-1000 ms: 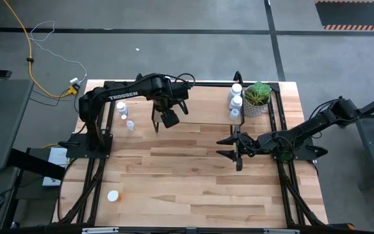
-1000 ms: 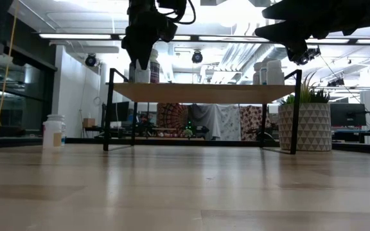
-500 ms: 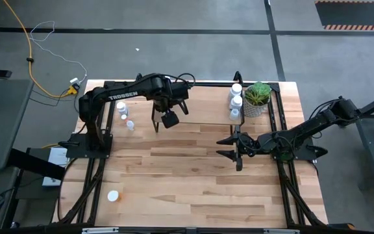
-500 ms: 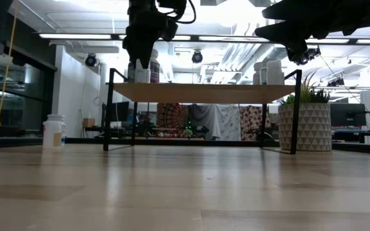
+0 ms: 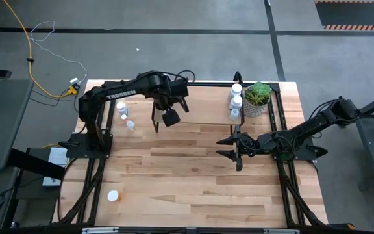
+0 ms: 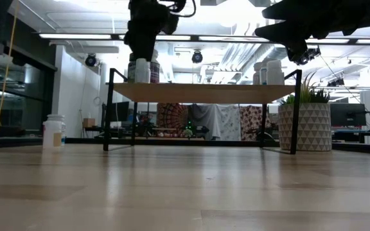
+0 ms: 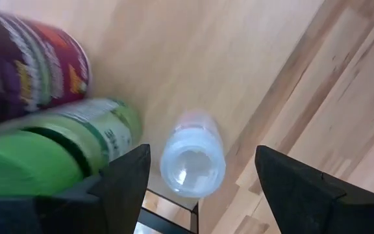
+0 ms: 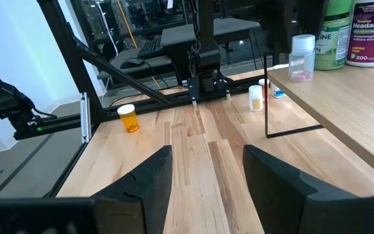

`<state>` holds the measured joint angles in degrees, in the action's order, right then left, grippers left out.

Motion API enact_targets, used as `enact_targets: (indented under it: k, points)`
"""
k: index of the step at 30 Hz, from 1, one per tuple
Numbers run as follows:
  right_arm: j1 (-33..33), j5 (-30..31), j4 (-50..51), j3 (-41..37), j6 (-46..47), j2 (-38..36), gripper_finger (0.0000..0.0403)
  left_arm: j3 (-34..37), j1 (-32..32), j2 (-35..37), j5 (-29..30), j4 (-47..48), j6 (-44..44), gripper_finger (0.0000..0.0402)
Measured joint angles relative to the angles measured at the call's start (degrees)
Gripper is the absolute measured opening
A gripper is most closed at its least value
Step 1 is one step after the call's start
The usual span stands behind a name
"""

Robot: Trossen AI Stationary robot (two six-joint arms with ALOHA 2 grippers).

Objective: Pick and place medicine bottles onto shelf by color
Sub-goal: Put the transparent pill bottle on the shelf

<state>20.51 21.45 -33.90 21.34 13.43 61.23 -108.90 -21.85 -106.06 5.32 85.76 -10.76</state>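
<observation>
My left gripper [image 5: 167, 117] [image 6: 145, 32] hangs open above the left end of the shelf [image 6: 204, 93]. Below it a small clear bottle [image 7: 192, 156] stands on its base at the shelf's edge; my fingers stand either side of it, apart from it. A green bottle [image 7: 57, 146] and a reddish one [image 7: 31, 65] stand beside it. White bottles [image 5: 236, 99] stand on the shelf's right end. My right gripper [image 5: 228, 148] [image 8: 206, 156] waits open over the table, in front of the shelf's right end.
A potted plant [image 5: 258, 99] stands at the shelf's right end. Small white bottles [image 5: 126, 117] stand on the table left of the shelf. An orange bottle [image 8: 130, 118] stands near the table's near left corner. The middle of the table is bare wood.
My left gripper has opened wider above the shelf's left end, and the small bottle stays standing on the shelf.
</observation>
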Motion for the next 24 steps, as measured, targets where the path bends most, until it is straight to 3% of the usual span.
enact_targets:
  k: [14, 19, 24]
  points:
    - [0.00, 0.00, 0.28, 0.00, 0.00, 0.00, 0.0179, -14.87, 1.44, 0.96, 5.35, -3.72, -2.01, 0.0268]
    - [0.02, 0.00, 0.69, 0.00, 0.00, 0.02, 0.0179, -10.13, 6.47, 7.10, 10.19, -15.83, -0.62, 0.0268]
    - [0.00, 0.00, 1.39, 0.02, 0.00, 0.00, 0.0179, 2.71, 13.96, 16.65, 13.61, -28.85, 0.47, 0.0268]
